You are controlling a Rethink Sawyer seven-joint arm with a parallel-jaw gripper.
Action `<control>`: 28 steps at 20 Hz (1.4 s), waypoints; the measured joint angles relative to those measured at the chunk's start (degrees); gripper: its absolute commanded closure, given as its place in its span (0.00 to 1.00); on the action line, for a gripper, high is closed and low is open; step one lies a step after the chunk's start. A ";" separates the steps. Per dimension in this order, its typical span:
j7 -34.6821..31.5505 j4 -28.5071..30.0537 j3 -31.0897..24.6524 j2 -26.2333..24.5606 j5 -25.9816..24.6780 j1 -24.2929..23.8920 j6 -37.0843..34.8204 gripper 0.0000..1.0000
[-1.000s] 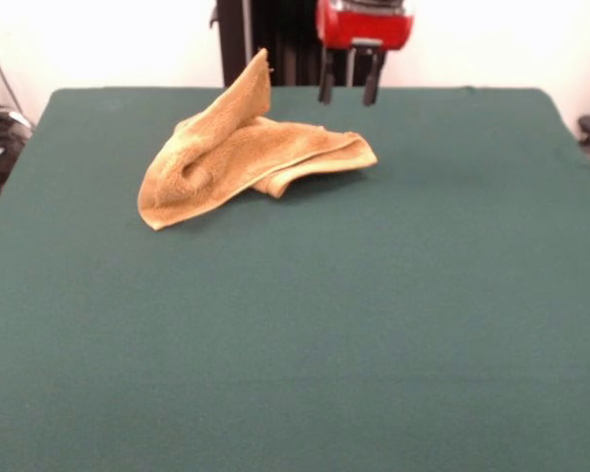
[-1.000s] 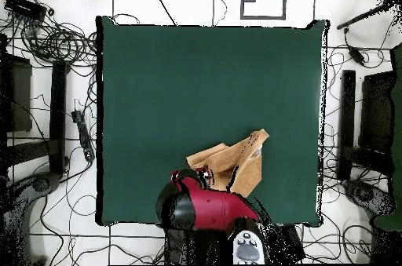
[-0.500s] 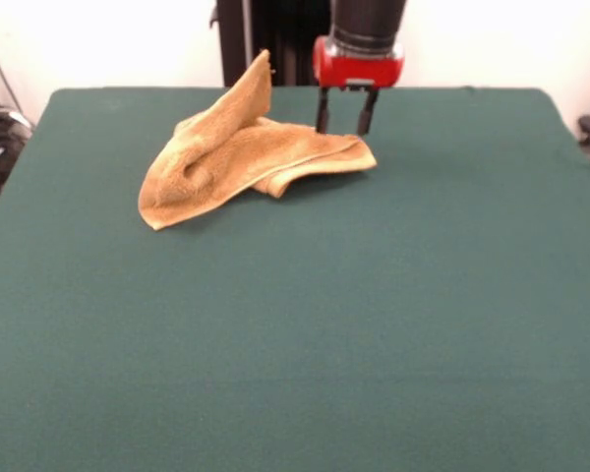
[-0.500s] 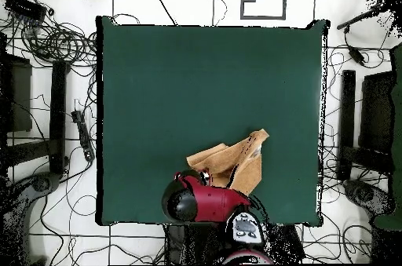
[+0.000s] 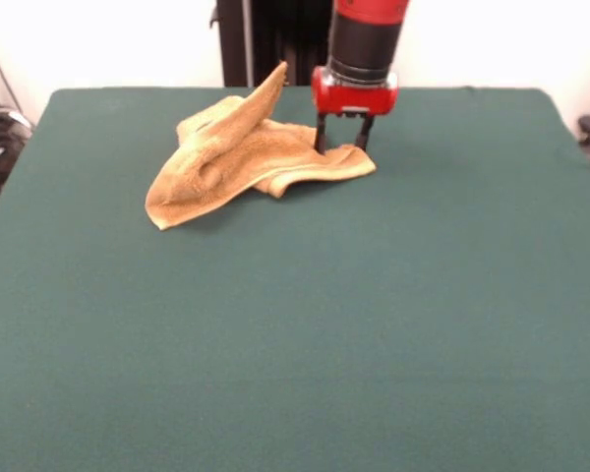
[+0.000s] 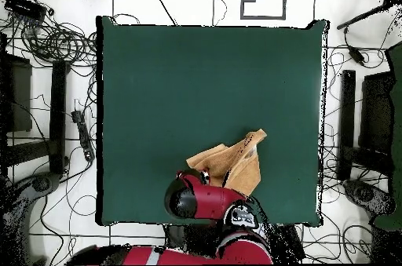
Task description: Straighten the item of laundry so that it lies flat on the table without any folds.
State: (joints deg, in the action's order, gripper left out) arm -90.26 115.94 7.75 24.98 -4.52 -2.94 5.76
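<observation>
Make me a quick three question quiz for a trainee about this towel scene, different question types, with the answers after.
1. True or false: the towel lies flat with no folds.
2. In the front view, the gripper stands at the towel's: A) right-hand end, B) left-hand tip, C) nowhere near it.
3. Fill in: the towel lies on the table toward the ___ edge in the front view.

Key
1. False: it is bunched, with one corner standing up.
2. A: the open fingers straddle that end.
3. Far, the robot's side.

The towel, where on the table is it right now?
In the front view, the towel lies crumpled on the far part of the table, left of centre, with the end effector down at its right end.
</observation>
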 measured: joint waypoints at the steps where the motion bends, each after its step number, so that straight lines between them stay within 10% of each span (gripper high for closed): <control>1: 0.00 -0.02 0.24 -0.03 0.05 0.29 0.04 0.00; 15: 0.00 -0.04 0.71 -0.13 0.38 0.68 0.54 0.00; 16: 0.00 -0.05 0.77 -0.16 0.38 0.70 0.65 1.00; 28: 0.00 0.61 1.05 -0.45 0.32 1.00 3.71 1.00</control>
State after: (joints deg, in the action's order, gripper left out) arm -90.26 116.55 8.80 24.53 -4.20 -1.95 9.47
